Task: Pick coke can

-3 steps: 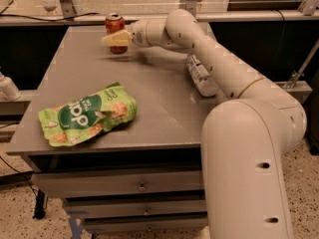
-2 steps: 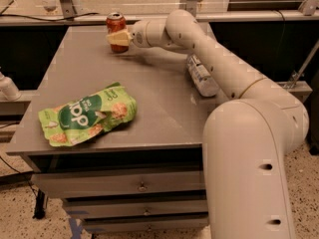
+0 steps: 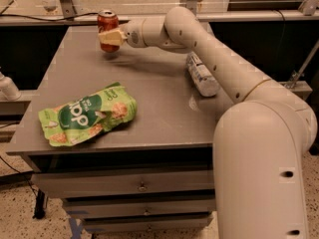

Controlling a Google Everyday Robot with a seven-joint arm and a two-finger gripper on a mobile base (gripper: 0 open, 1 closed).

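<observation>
The red coke can with a silver top is at the far left part of the grey table. My gripper reaches in from the right and is shut on the can. One pale finger lies across its front. The can stands upright and appears to be held just above the tabletop, with a shadow under it.
A green snack bag lies near the table's front left. A white plastic bottle lies on its side under my arm at the right. A railing runs behind the table's far edge.
The can and gripper have shifted a little left and upward. The bag and bottle have not moved.
</observation>
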